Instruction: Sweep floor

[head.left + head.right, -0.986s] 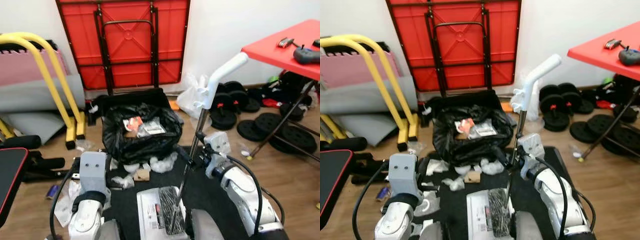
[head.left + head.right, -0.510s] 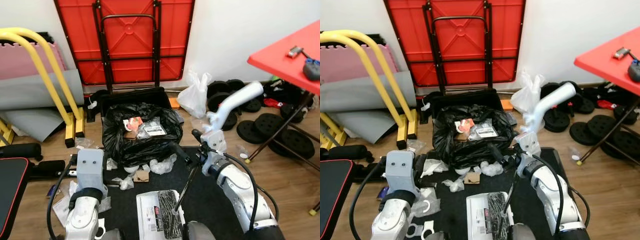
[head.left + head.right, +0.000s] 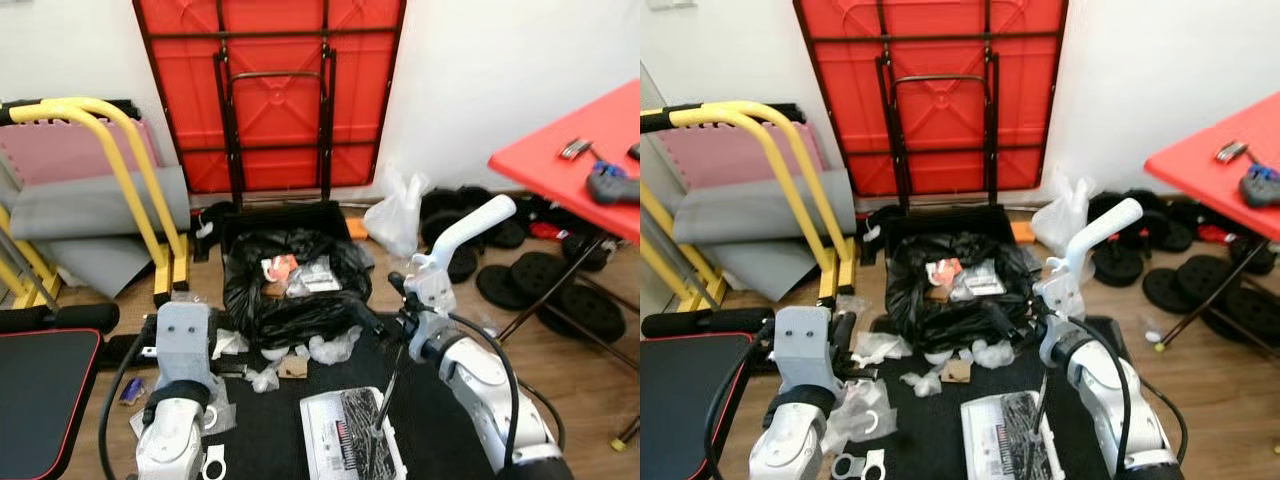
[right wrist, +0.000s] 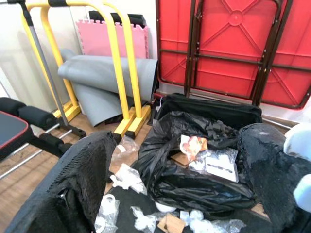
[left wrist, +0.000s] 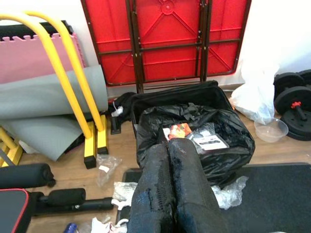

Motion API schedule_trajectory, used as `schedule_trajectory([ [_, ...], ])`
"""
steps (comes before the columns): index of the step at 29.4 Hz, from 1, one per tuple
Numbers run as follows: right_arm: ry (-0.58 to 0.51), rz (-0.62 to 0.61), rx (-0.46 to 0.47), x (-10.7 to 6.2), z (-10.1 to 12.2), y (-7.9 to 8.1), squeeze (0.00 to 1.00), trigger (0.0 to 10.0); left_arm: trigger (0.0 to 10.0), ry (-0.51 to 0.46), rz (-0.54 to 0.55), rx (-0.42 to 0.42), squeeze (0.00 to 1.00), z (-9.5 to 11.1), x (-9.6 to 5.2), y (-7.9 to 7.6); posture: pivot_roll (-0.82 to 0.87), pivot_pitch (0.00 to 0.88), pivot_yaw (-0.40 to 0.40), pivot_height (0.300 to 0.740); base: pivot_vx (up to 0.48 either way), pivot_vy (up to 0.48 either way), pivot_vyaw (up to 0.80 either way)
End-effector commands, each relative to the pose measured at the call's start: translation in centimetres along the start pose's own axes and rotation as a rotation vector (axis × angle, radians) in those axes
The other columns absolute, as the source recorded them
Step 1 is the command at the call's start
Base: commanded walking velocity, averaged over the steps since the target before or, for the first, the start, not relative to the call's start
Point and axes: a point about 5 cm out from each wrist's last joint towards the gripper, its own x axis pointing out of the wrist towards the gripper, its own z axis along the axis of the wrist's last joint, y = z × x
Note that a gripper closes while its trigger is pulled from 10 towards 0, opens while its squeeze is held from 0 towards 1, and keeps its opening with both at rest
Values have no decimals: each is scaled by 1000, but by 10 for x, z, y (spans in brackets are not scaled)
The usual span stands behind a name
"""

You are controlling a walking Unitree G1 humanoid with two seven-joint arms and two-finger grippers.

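Currently, I had the right gripper (image 3: pixel 1025 318) spread wide beside the broom handle (image 3: pixel 450 240), which rose tilted above it. Below the gripper, the shaft ran down to the broom head (image 3: pixel 360 448) resting on the white dustpan (image 3: pixel 322 452). Ahead lay the black trash bag (image 3: pixel 290 290) with plastic scraps (image 3: pixel 985 352) before it. My left gripper (image 5: pixel 171 187) was pressed together, holding nothing.

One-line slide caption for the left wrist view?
Left gripper, fingers shut, points at a black trash bag before a folded red table.
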Motion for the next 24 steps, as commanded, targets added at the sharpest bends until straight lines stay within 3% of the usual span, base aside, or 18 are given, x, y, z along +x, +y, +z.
schedule_trajectory([
  [1,-42,-2,-11,1,10,-2,0,10000,10000,6,73,4,0,-2,-1,4,-101,0,-66,740,0,0,0],
  [5,-36,-3,21,1,9,-5,0,10000,10000,7,73,4,0,-3,-1,4,-98,0,-70,740,0,0,0],
  [7,-22,-20,125,2,6,-18,0,10000,10000,8,71,5,0,-3,-2,3,-88,0,-64,740,0,0,0],
  [9,-22,-20,125,2,6,-18,0,10000,10000,8,71,5,0,-3,-2,3,-88,0,-64,740,0,0,0],
  [13,-54,-85,163,4,10,-50,0,10000,10000,14,64,7,0,-3,-6,4,-68,0,-52,740,0,0,0],
  [16,-110,-80,171,7,20,-58,0,10000,10000,17,59,9,0,-2,-9,5,-59,0,-51,740,0,0,0],
  [24,-225,-41,215,25,38,-56,0,10000,10000,20,43,21,0,2,-20,9,-18,15,-44,740,0,0,0],
])
